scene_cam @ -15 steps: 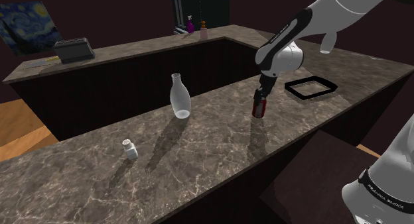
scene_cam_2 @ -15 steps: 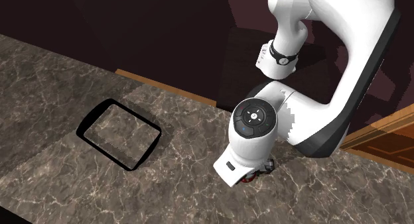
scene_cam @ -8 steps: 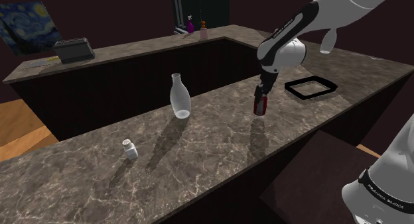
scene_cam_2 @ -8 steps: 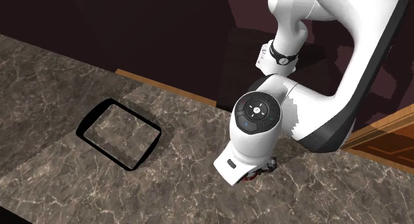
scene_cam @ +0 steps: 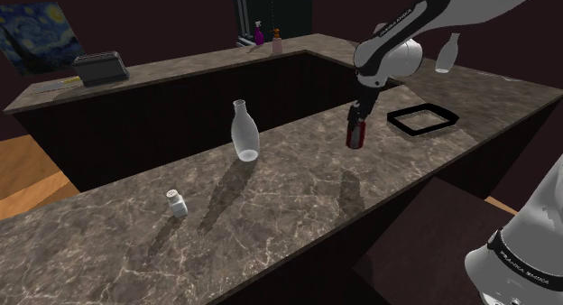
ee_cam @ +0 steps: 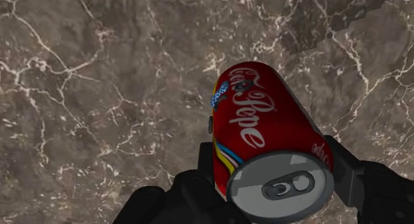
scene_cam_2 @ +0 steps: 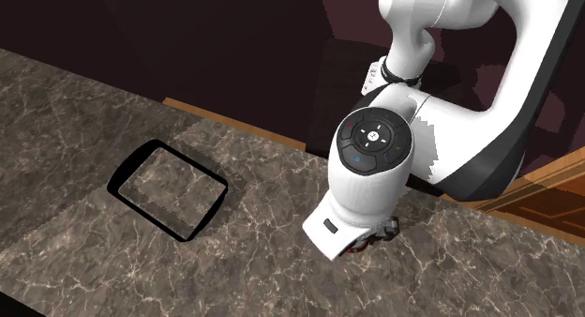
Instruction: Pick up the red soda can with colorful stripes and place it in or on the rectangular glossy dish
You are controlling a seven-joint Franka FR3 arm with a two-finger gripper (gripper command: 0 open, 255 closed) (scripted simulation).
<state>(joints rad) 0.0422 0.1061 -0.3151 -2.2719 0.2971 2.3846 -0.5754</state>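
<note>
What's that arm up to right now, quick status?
Gripper shut on red soda can. Can held above the marbled counter. Black-rimmed dish nearby, nothing standing between can and dish.

In the shoulder view the can [scene_cam: 355,138] is clasped in the end effector [scene_cam: 357,129] above the bench [scene_cam: 298,190], between the bottle [scene_cam: 244,132] on its left and the dish [scene_cam: 401,126] on its right, apart from both. Bottle and dish stand on the bench. A shaker [scene_cam: 177,203] stands on the bench left of the bottle, nearer the camera.
</note>
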